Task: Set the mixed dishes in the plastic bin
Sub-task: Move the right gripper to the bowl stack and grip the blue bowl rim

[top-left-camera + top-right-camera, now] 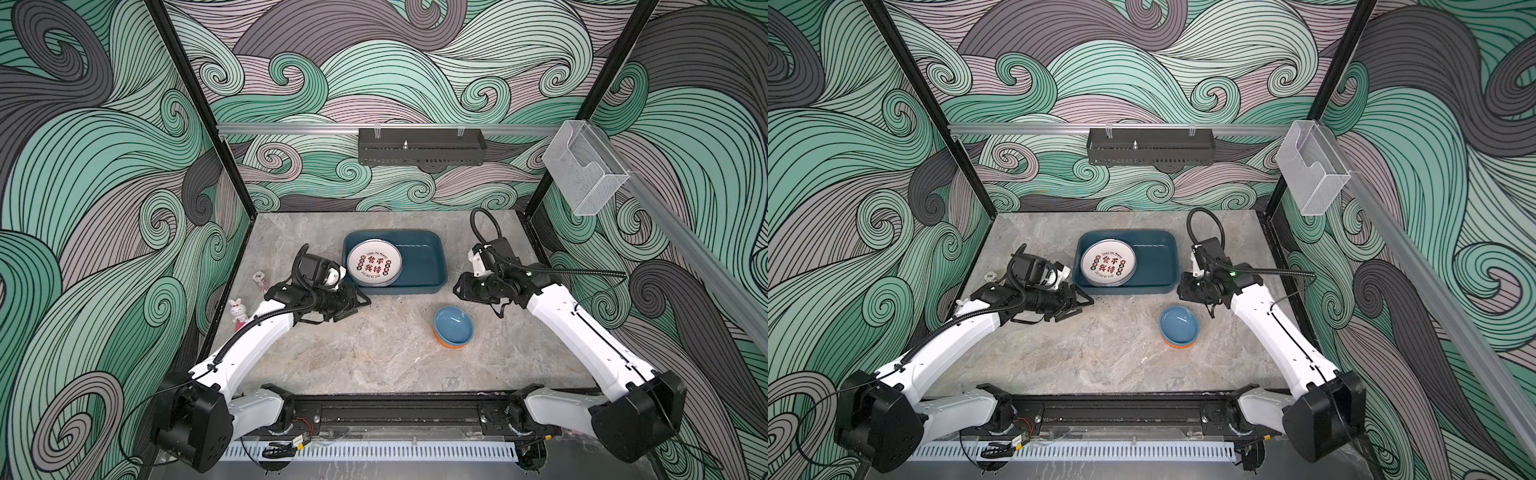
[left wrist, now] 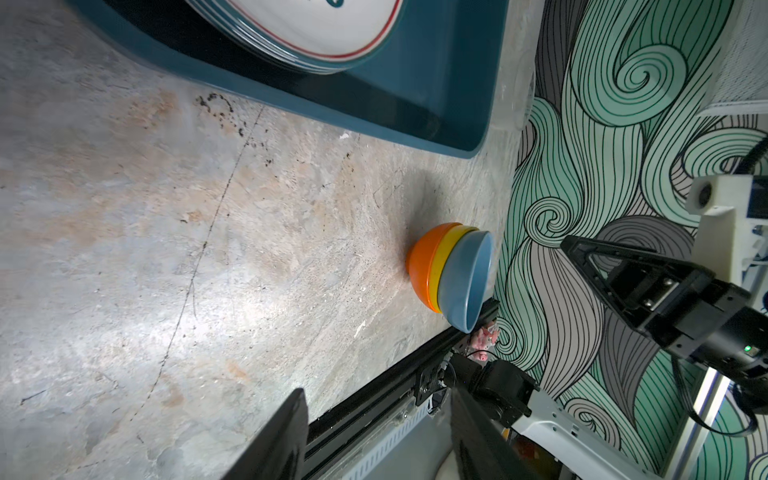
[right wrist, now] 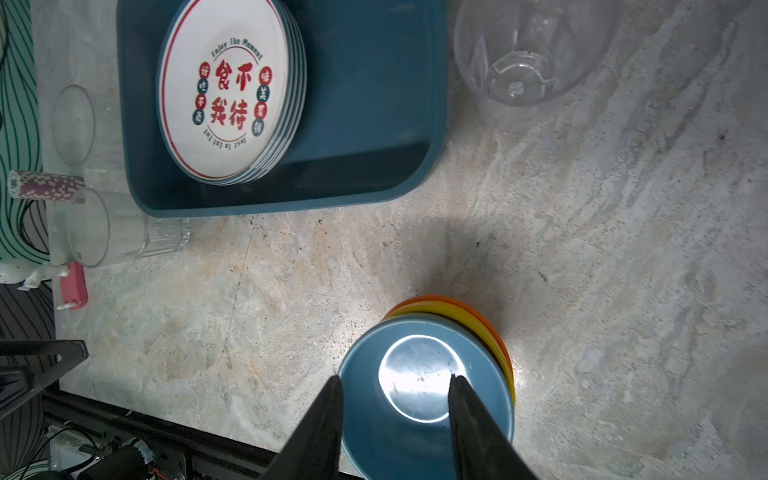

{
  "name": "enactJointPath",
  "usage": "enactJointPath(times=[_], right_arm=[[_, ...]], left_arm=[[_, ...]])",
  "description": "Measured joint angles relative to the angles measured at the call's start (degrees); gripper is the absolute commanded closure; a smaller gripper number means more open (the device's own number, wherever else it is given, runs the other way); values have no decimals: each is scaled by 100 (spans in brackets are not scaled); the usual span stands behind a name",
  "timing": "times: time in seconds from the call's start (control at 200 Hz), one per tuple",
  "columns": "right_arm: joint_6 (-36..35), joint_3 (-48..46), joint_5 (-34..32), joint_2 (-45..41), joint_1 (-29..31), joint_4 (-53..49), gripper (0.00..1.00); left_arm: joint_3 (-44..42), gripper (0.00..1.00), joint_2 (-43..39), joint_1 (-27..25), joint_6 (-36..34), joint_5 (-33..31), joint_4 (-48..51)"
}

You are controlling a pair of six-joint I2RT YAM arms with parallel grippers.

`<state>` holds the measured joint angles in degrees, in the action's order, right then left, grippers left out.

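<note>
Plastic bin [image 1: 419, 266] is recorded at the middle of the stone-patterned table [image 1: 374, 357], toward the back. A stack of printed plates [image 1: 374, 264] is seen inside it, in its left half. The right half is bare.

The bowl stack [image 1: 454, 326] (blue on top, then yellow, orange at the bottom) is noted on the table in front of the bin's right end, apart from it and outside it. The same order of colours is confirmed in the left wrist view [image 2: 453, 270].

Left gripper [image 1: 355, 309] is held well above the table, just off the bin's front-left corner. Its jaws are spread and nothing is seen between them.

Right gripper [image 3: 395, 378]: in the right wrist view the fingers [image 3: 324, 415] are parted and the blue bowl is framed between them. In both top views this gripper [image 1: 1183, 289] is placed beside the bin's front-right corner, clear of the bowls. It is released and nothing is grasped.

Three clear tumblers are noted in the right wrist view: two [image 3: 120, 232] [image 3: 72, 124] left of the bin and one [image 3: 519, 54] right of it, all outside the bin. They stand upright.

A poker-chip stack [image 1: 258, 278] and a rabbit figurine [image 1: 237, 309] are logged at the table's left edge.
</note>
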<state>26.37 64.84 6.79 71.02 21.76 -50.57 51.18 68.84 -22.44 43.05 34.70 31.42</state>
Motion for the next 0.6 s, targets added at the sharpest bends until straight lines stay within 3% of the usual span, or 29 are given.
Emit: enactJointPath(times=[0.3,0.6], right_arm=[[101,-514,-188,-295,-203,-754,52],[271,-1064,-107,-435,-212,-896,52]], left_arm=[[393,43,533,-612,-243,-107,87],[520,43,885,-1080,-365,-258,96]])
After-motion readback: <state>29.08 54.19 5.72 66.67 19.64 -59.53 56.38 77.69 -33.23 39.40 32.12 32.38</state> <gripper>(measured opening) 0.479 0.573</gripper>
